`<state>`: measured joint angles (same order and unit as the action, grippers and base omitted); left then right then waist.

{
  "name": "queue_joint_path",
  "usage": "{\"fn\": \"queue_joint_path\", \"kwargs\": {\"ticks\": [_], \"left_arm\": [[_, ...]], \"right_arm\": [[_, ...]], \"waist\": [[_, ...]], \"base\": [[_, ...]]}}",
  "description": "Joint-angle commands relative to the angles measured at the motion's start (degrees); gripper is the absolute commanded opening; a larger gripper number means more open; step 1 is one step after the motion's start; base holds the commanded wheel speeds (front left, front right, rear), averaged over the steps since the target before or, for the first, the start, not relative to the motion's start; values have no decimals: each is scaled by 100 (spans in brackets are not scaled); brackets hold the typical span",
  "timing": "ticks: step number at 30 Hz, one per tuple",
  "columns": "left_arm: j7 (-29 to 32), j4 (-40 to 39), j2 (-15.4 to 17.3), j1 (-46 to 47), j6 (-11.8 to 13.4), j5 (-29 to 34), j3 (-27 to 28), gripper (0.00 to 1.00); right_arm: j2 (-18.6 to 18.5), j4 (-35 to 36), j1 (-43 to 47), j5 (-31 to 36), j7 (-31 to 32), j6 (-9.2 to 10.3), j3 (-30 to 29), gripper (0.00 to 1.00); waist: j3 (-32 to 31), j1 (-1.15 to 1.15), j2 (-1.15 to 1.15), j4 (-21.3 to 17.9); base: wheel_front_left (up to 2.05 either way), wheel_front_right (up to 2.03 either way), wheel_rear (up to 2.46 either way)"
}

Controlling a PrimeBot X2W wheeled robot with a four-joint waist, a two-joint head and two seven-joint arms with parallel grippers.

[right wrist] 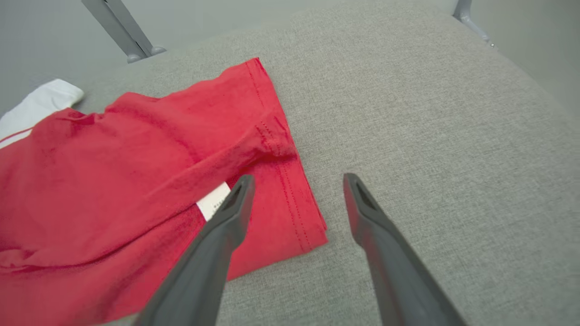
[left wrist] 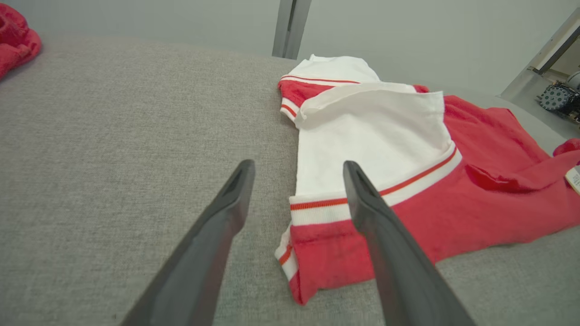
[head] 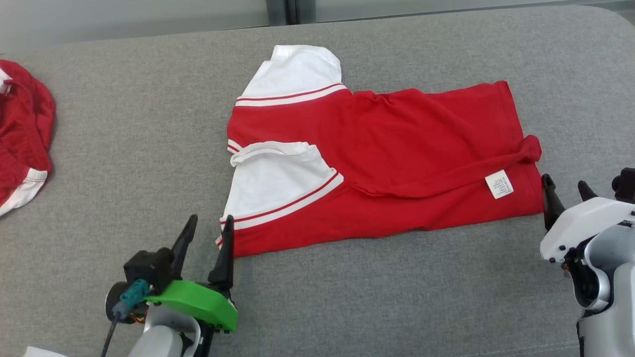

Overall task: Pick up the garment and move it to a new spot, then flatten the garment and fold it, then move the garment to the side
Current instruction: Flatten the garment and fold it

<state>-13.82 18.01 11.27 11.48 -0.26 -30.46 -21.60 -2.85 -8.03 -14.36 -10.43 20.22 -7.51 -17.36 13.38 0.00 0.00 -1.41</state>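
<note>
Nearest, left jaws spread wide, empty, at the near left corner of the shirt, by its white sleeve. Likewise right jaws wide, empty, just beside the near right corner, near the label. Folded lengthwise, flat mid worktop, sleeves leftward. Far left, well apart, another red garment.

The garment lies on the table, left pincer and right pincer at its near corners.
</note>
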Motion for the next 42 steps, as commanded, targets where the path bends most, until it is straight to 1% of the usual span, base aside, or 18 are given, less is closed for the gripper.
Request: {"fn": "queue_joint_path", "kwargs": {"ticks": [1, 4, 7, 11, 12, 22, 25, 26, 27, 28, 29, 30, 31, 32, 37, 42], "left_arm": [[63, 20, 32, -82, 44, 104, -64, 100], [181, 125, 3, -60, 91, 131, -158, 100], [312, 301, -46, 88, 161, 204, -246, 100], [424, 524, -81, 247, 162, 277, -366, 100], [427, 566, -100, 296, 199, 305, -384, 100], [729, 1059, -187, 493, 284, 227, -450, 100], [861, 1147, -227, 508, 233, 131, -469, 100], [900, 1157, -238, 502, 224, 100, -480, 46], [937, 1163, -247, 493, 239, 87, -478, 20], [980, 1174, -243, 480, 247, 61, -484, 0], [1010, 1184, -239, 466, 230, 26, -488, 0], [1040, 1194, -235, 454, 211, 10, -490, 0], [1032, 1195, -224, 452, 212, 14, -482, 0], [1005, 1196, -209, 451, 215, 5, -466, 0], [843, 1149, -135, 403, 291, -88, -292, 0], [711, 1010, 0, 247, 394, -234, -90, 0]], "right_arm": [[-10, 56, 57, 105, 115, 4, 35, 100], [-40, -20, -3, 358, 332, 4, 64, 100], [-123, -288, -163, 610, 439, 4, 90, 100], [-232, -706, -366, 770, 370, 5, 81, 100], [-234, -812, -423, 785, 333, 5, 55, 100], [-314, -1654, -799, 491, 312, 6, 180, 100], [-294, -1852, -840, 331, 398, 5, 223, 100], [-287, -1916, -827, 267, 432, 4, 263, 100], [-287, -1954, -827, 224, 462, 3, 292, 100], [-287, -1998, -831, 164, 483, 2, 328, 84], [-288, -2022, -838, 135, 485, 2, 349, 50], [-292, -2041, -848, 104, 457, 2, 367, 33], [-290, -2057, -851, 70, 434, 2, 383, 3], [-287, -2071, -843, 34, 409, 2, 399, 0], [-294, -1898, -681, -162, 184, 3, 405, 0], [-172, -1453, -369, -503, 89, 3, 507, 0]], "waist": [[19, 0, 0, -9], [51, 0, 0, -23], [74, 0, 0, -16], [98, 0, 0, 15], [101, 0, 0, 27], [189, 0, 0, 84], [222, 0, 0, 95], [234, 0, 0, 96], [244, 0, 0, 96], [256, 0, 0, 95], [263, 0, 0, 93], [270, 0, 0, 92], [273, 0, 0, 91], [269, 0, 0, 93], [173, 0, 0, 134], [3, 0, 0, 124]], "base": [[0, 0, 0], [0, 0, 0], [0, 0, 0], [0, 0, 0], [0, 0, 0], [0, 0, 0], [0, 0, 0], [0, 0, 0], [0, 0, 0], [0, 0, 0], [0, 0, 0], [0, 0, 0], [0, 0, 0], [0, 0, 0], [0, 0, 0], [0, 0, 0]]}}
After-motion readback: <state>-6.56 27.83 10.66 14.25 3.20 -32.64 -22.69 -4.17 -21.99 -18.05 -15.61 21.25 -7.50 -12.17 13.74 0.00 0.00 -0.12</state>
